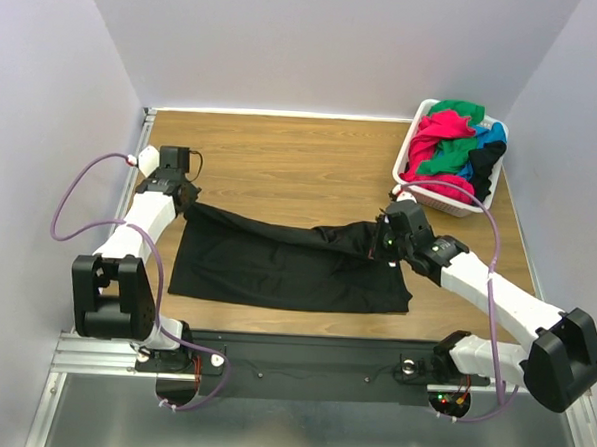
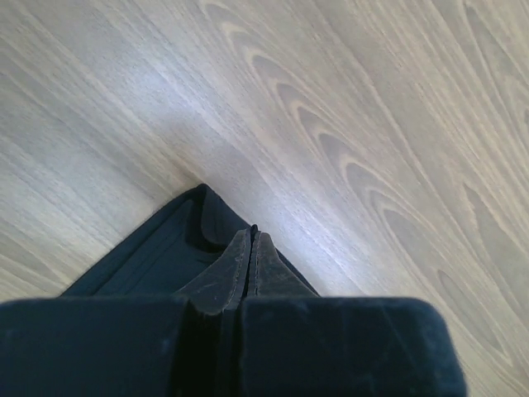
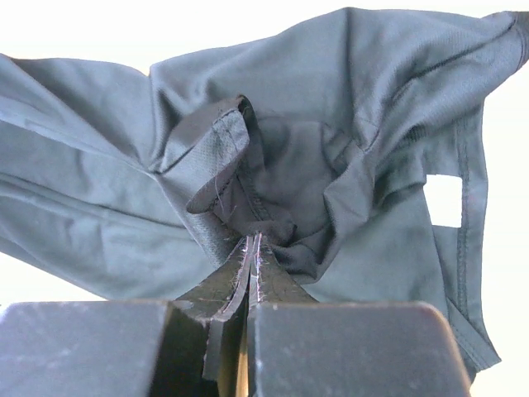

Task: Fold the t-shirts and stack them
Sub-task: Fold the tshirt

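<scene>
Top external: basket (image 1: 432, 198) holds pink-red, green, blue, black t-shirts (image 1: 449, 141).

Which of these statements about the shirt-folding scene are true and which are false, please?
1. Both arms' jaws are shut on the black t-shirt. True.
2. The white basket is empty. False: it holds pink-red, green, blue and black shirts.
3. The basket stands at the far right corner of the table. True.
4. The right jaws are open over bare wood. False: they pinch bunched black fabric.
</scene>
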Robot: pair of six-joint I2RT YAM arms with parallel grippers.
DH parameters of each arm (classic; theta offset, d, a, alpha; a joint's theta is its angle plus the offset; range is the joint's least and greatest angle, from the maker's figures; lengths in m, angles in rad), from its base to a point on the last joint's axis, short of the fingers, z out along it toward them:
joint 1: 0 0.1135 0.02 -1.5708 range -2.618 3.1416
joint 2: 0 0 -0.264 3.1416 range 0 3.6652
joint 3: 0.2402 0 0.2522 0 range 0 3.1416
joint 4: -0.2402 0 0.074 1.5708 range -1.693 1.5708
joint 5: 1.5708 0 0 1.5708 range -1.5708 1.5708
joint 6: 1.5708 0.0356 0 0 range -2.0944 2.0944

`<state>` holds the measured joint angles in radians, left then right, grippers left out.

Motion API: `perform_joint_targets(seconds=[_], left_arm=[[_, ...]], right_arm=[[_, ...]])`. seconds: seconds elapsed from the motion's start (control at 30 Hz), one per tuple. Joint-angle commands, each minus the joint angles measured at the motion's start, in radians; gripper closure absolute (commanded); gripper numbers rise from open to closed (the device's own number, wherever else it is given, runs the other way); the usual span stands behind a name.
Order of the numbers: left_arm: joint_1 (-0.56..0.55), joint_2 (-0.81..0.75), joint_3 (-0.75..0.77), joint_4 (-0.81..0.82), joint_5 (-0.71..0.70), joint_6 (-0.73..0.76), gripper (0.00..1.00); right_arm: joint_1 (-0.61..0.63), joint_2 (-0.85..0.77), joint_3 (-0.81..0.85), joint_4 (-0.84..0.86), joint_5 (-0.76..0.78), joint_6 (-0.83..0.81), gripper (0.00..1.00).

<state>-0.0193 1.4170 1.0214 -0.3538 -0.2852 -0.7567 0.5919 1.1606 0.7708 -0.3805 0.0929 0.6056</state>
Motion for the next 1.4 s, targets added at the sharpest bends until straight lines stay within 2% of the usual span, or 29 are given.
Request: perform_joint_targets(seconds=[0.0, 0.33, 0.37, 0.4, 0.43, 0.47, 0.5, 0.53, 0.57, 0.6, 0.63, 0.73, 0.8, 0.87, 1.0, 1.07, 1.13, 1.37], left_arm=[[0.005, 0.003, -0.061, 0.002, -0.045, 0.011, 1.0], [0.009, 0.023, -0.195, 0.018, -0.022, -0.047, 1.0], [0.009, 0.026, -0.193, -0.017, -0.031, -0.053, 0.97], [0.009, 0.026, -0.193, -0.017, -0.034, -0.056, 0.97], [0.01, 0.026, -0.192, -0.03, -0.037, -0.058, 0.88], [0.009, 0.02, -0.182, -0.054, -0.042, -0.059, 0.63], [0.007, 0.014, -0.178, -0.065, -0.042, -0.059, 0.47], [0.009, 0.008, -0.159, -0.077, -0.046, -0.061, 0.28], [0.009, -0.01, -0.149, -0.106, -0.048, -0.061, 0.08], [0.01, -0.022, -0.136, -0.119, -0.049, -0.059, 0.01], [0.009, -0.036, -0.109, -0.148, -0.052, -0.058, 0.01], [0.009, -0.09, -0.063, -0.177, -0.048, -0.056, 0.01], [0.009, -0.131, -0.049, -0.182, -0.01, -0.046, 0.01], [0.007, -0.159, -0.04, -0.156, 0.035, -0.03, 0.01], [0.001, -0.167, -0.058, -0.114, 0.098, -0.003, 0.01], [0.001, -0.158, -0.055, -0.12, 0.092, 0.007, 0.01], [0.001, -0.153, -0.057, -0.126, 0.087, 0.01, 0.01], [0.001, -0.147, -0.087, -0.091, 0.113, 0.011, 0.01]], right_arm=[[0.013, -0.019, -0.025, 0.009, -0.027, 0.003, 1.0], [0.046, -0.078, -0.192, 0.009, -0.137, 0.042, 0.99], [0.046, -0.102, -0.211, 0.009, -0.168, 0.036, 0.79], [0.046, -0.113, -0.215, 0.009, -0.177, 0.033, 0.79], [0.048, -0.127, -0.219, 0.009, -0.191, 0.03, 0.73], [0.046, -0.14, -0.22, 0.008, -0.2, 0.029, 0.65], [0.048, -0.153, -0.22, 0.006, -0.208, 0.029, 0.59], [0.048, -0.18, -0.216, 0.003, -0.226, 0.022, 0.47], [0.046, -0.188, -0.206, 0.0, -0.24, 0.017, 0.43], [0.046, -0.196, -0.197, -0.014, -0.251, 0.014, 0.39], [0.048, -0.199, -0.173, -0.018, -0.249, 0.013, 0.33], [0.048, -0.177, -0.107, -0.018, -0.231, -0.006, 0.25], [0.048, -0.109, -0.067, -0.017, -0.213, -0.032, 0.11], [0.048, -0.043, -0.009, -0.011, -0.2, -0.058, 0.05], [0.048, 0.164, 0.076, 0.034, -0.193, -0.099, 0.04], [0.051, 0.209, 0.096, 0.054, -0.214, -0.109, 0.04], [0.065, 0.238, 0.105, 0.061, -0.223, -0.121, 0.0], [0.12, 0.234, 0.05, 0.109, -0.314, -0.136, 0.0]])
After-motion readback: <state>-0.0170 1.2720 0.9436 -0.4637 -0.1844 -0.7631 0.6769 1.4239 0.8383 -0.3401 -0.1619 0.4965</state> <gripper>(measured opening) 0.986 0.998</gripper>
